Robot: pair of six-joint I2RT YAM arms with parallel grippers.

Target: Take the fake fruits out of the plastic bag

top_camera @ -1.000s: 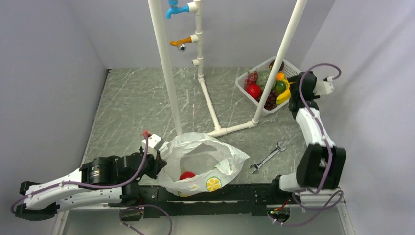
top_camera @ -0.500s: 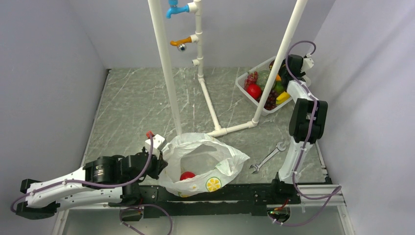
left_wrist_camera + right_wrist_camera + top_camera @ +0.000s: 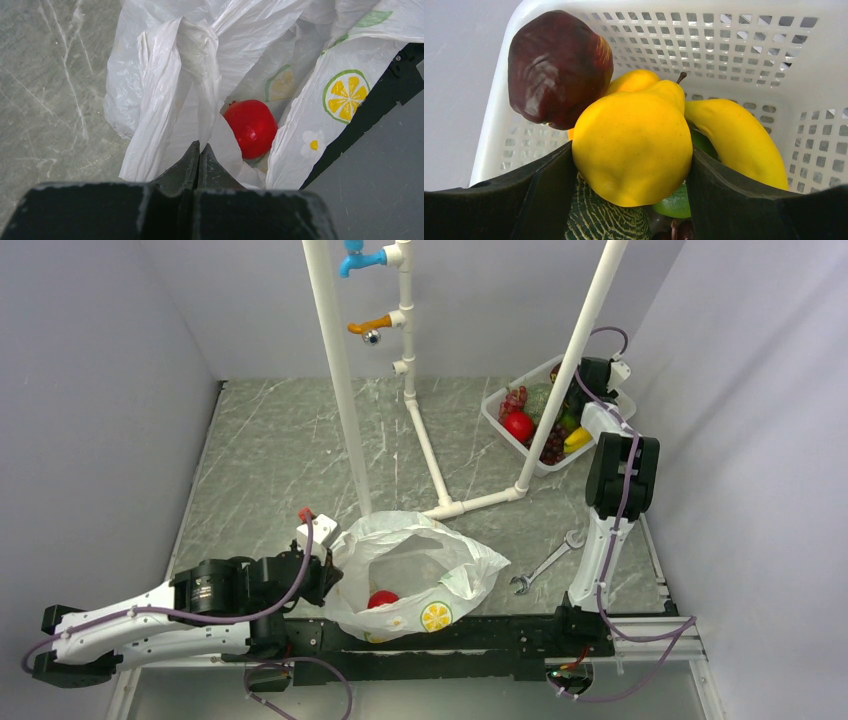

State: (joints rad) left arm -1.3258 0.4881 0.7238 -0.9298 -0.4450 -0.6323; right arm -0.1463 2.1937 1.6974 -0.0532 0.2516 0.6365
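- Left hand (image 3: 199,149), low at the near left of the table (image 3: 270,460), has its two fingers pressed together on a fold of the plastic bag (image 3: 165,85) at the bag's left rim
- The plastic bag, thin, white and crinkled, printed with lemon slices, lies at the near edge of the table just right of the left hand, with its mouth gaping upward
- A glossy red fruit (image 3: 252,127) lies inside the bag, on its bottom, just past the left hand's fingertips and slightly to their right; a layer of bag film stands between the fingertips and the fruit
- Right hand (image 3: 634,155) is reached out to the far right corner of the table, over a white perforated basket (image 3: 724,30)
- Its fingers are clamped on a yellow pear-shaped fruit (image 3: 634,135), one finger against each side, holding it above the basket's contents
- In the basket, beyond the held fruit, a dark red apple (image 3: 556,67) sits to the left and a yellow banana (image 3: 739,140) to the right; a green netted melon (image 3: 609,220) shows below the held fruit
- The basket and the bag are well apart, with a white pipe frame (image 3: 430,450) standing between them
- A metal wrench (image 3: 546,562) lies on the table to the right of the bag, not touching it
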